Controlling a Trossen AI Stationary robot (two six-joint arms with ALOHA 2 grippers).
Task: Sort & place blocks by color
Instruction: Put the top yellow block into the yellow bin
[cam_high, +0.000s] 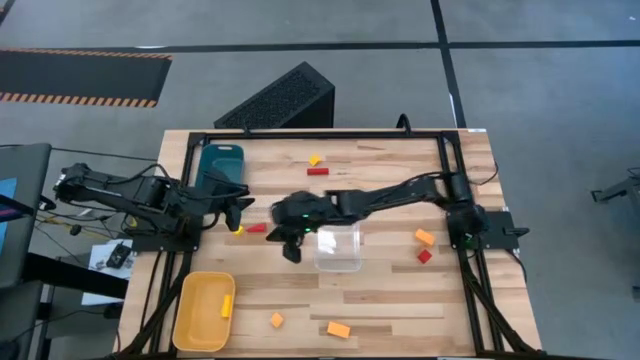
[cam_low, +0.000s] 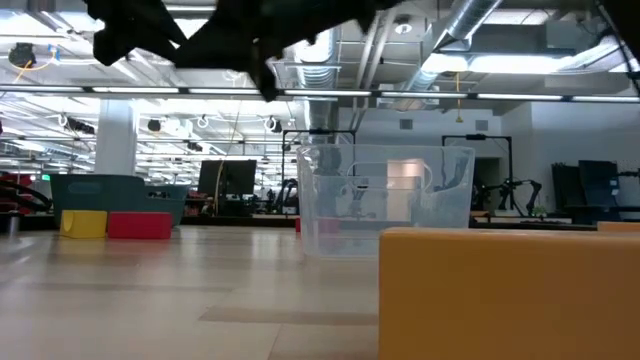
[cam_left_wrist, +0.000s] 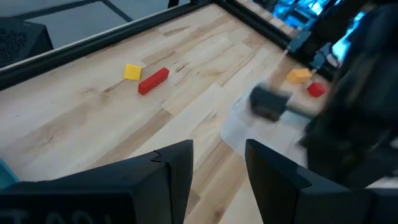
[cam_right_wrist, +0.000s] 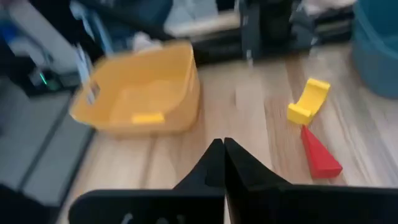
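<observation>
Small blocks lie scattered on the table: a yellow arch block (cam_right_wrist: 309, 101) and a red wedge (cam_right_wrist: 320, 155) between the two grippers, a yellow cube (cam_high: 315, 159) and a red bar (cam_high: 317, 171) near the far edge, an orange block (cam_high: 425, 237) and a red one (cam_high: 424, 256) at the right, and two orange blocks (cam_high: 338, 329) near the front edge. One yellow block (cam_high: 227, 305) lies in the yellow tray (cam_high: 195, 320). My right gripper (cam_right_wrist: 221, 157) is shut and empty, raised left of the clear box (cam_high: 338, 248). My left gripper (cam_left_wrist: 219, 168) is open and empty, beside the teal tray (cam_high: 220, 165).
The clear plastic box stands at the table's middle, right beside my right gripper. The teal tray sits at the far left and the yellow tray at the near left corner. A black frame runs along the table's edges. An orange block lies between the box and the front edge.
</observation>
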